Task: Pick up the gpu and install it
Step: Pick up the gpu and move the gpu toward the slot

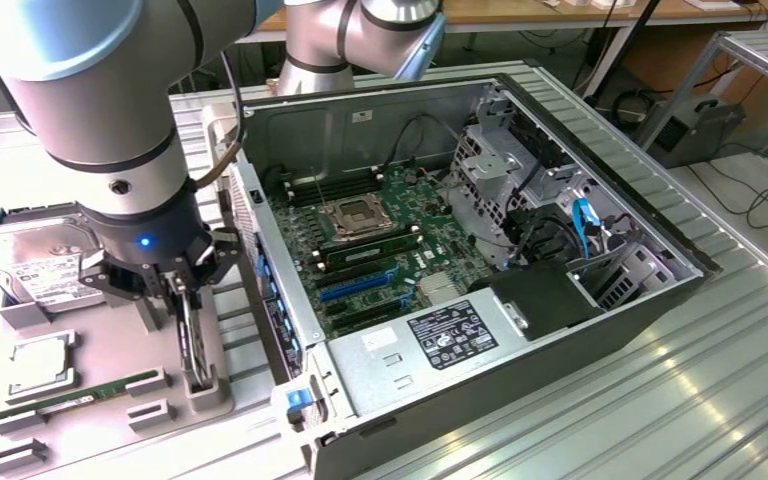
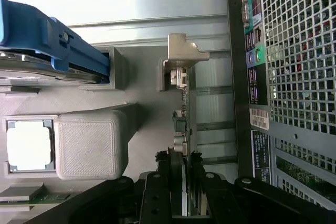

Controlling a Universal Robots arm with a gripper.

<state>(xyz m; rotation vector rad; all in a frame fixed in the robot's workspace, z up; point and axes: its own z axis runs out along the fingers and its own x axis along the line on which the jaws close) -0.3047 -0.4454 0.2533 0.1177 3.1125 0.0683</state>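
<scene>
TOWER BUILD, CARD PICK-UP: Your end effector sits low over the gpu, a thin flat black circuit card with a silvery metal bracket strip at one end. It is set narrow, its fingers closed against both faces of the card. The card stands on edge in a slot of the pale grey moulded holder tray, at 8 o'clock in the exterior view.

Around it on the tray: a silver boxy hard drive with a white label at the card's 10 o'clock, a square silver processor chip at its 9 o'clock, and a slim green memory stick at its 8 o'clock. In the wrist view a grey ribbed printed block stands between processor and card.

At the card's 3 o'clock, the open black tower case lies just beside the tray, and only a narrow strip separates them. Its rear wall stands between the card and the green motherboard, where blue expansion slots lie uncovered. A silver power supply box borders those slots at 5 o'clock, and a drive cage with cables crowds 2 o'clock.

The ribbed metal surface lies open at the case's 5 o'clock. Your grey arm rises over the tray towards 11 o'clock.
</scene>
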